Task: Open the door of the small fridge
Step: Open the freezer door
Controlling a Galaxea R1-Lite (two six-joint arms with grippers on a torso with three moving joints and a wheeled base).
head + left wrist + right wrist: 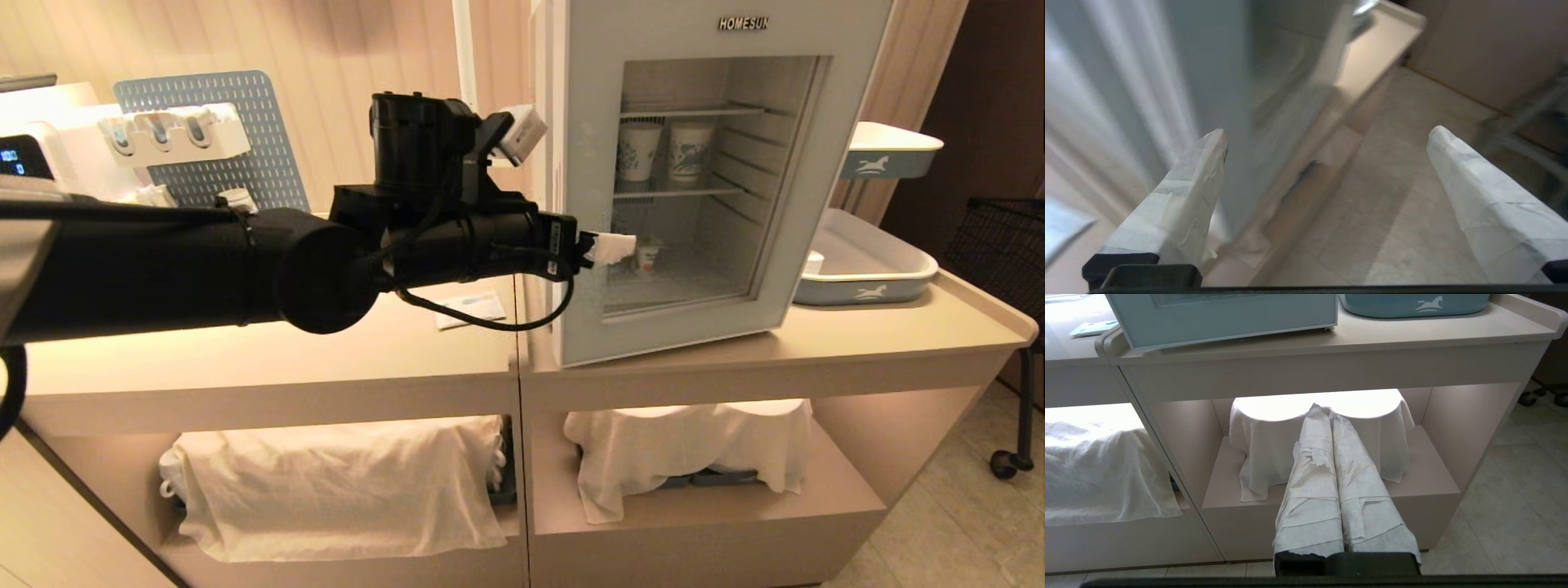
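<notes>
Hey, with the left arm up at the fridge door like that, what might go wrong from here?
The left gripper is open at the door's left edge; one finger sits near that edge, the other in free air, so a pull might slip off. The small fridge stands loose on the counter, so tugging may drag it, and the swinging door could hit the arm.

The left arm reached forward well above the counter, its wrist level. The left gripper (611, 247) had its taped fingers (1188, 196) spread wide apart, holding nothing. The right gripper (1329, 416) hung low, pointing forward, with its wrapped fingers (1310, 473) pressed together and empty.
</notes>
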